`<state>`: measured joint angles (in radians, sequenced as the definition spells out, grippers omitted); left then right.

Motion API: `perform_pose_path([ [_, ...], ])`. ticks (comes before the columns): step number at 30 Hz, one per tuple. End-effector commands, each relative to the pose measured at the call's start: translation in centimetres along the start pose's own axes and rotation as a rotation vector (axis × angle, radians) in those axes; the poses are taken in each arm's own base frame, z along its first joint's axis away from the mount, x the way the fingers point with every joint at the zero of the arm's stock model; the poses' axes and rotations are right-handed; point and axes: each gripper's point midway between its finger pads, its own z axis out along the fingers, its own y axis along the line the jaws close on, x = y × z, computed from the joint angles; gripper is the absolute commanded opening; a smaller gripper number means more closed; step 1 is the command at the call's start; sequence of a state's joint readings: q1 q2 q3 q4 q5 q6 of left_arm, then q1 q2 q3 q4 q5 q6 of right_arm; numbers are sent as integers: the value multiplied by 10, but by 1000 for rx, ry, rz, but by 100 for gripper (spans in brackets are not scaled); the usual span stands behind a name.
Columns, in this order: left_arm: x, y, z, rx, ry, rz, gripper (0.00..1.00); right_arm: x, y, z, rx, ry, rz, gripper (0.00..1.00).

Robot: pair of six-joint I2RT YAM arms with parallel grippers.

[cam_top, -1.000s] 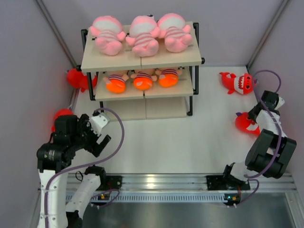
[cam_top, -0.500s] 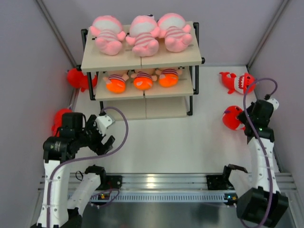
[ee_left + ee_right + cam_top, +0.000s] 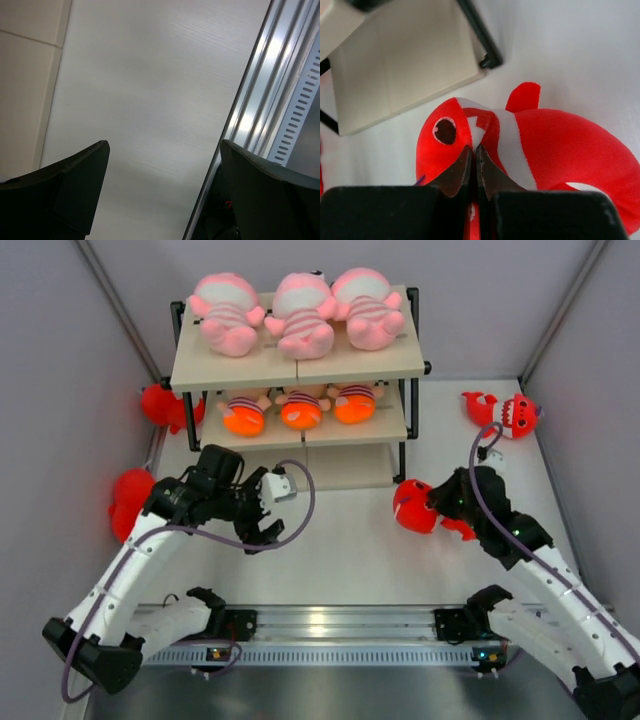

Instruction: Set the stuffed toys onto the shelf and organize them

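The shelf (image 3: 300,368) stands at the back, with three pale-pink striped dolls (image 3: 297,312) on its top board and three orange-red toys (image 3: 300,410) on the middle board. My right gripper (image 3: 475,150) is shut on a red stuffed fish (image 3: 530,145) with white bands, pinching a fold by its eye. In the top view that fish (image 3: 413,505) hangs in front of the shelf's right leg. My left gripper (image 3: 272,512) is open and empty over the bare table, left of centre. A red shark (image 3: 510,415) lies at the back right.
Red toys lie at the left wall: one (image 3: 165,405) beside the shelf, one (image 3: 128,500) behind my left arm. The shelf's bottom board (image 3: 405,75) and a black leg foot (image 3: 487,60) are just ahead of the fish. The metal rail (image 3: 272,95) runs along the near edge.
My right gripper has carried the red fish from the right wall leftward to the front of the shelf. My left gripper has swung right, away from the left wall toy, toward the table's middle.
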<state>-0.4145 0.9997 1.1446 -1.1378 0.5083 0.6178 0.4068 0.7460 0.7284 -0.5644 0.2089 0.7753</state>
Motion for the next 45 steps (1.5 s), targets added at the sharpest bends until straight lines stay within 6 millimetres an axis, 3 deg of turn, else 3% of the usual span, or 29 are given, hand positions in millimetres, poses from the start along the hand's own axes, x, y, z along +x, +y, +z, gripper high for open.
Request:
perform_pose_path([
  [1,-28,7,20,-16,-43,67,98,-4,48,-8,-95,-40,90,0],
  [2,-38,5,24,-8,-67,97,98,-3,56,-5,-98,-57,92,0],
  [3,-43,2,28,3,-74,109,98,9,74,-10,-145,-28,83,0],
  [9,-78,-21,56,110,-116,213,98,55,133,-10,-251,71,47,0],
  [13,-91,-38,70,190,-128,208,98,69,177,-18,-386,124,79,0],
  [16,-96,-44,74,212,-146,211,98,75,195,-26,-438,148,92,0],
  [26,-103,-31,82,150,-155,176,98,101,233,-47,-568,243,93,0],
  [27,-101,-28,85,142,-142,175,94,102,239,-52,-604,249,94,0],
  [28,-100,-27,86,135,-136,177,80,104,241,-54,-621,261,90,0],
  [29,-98,-24,87,123,-127,174,47,107,243,-57,-642,276,73,0],
  [30,-98,-24,87,122,-127,181,31,108,244,-59,-658,277,63,0],
  [31,-97,-24,87,121,-127,187,0,109,243,-61,-670,284,49,0],
  [34,-94,-19,83,87,-123,211,0,110,238,-68,-716,272,-21,2],
  [36,-93,-17,77,64,-132,240,0,111,239,-82,-799,272,-135,12],
  [37,-93,-18,76,61,-137,251,0,119,232,-87,-814,312,-213,33],
  [39,-94,-22,69,71,-157,286,0,109,222,-90,-826,259,-411,60],
  [40,-93,-24,67,79,-156,291,0,115,201,-88,-770,294,-506,81],
  [42,-91,-30,65,119,-150,322,0,101,184,-93,-773,232,-690,93],
  [43,-86,-44,63,194,-146,322,0,100,175,-94,-772,226,-747,99],
  [45,-89,-55,58,252,-168,335,0,105,152,-102,-835,252,-878,99],
])
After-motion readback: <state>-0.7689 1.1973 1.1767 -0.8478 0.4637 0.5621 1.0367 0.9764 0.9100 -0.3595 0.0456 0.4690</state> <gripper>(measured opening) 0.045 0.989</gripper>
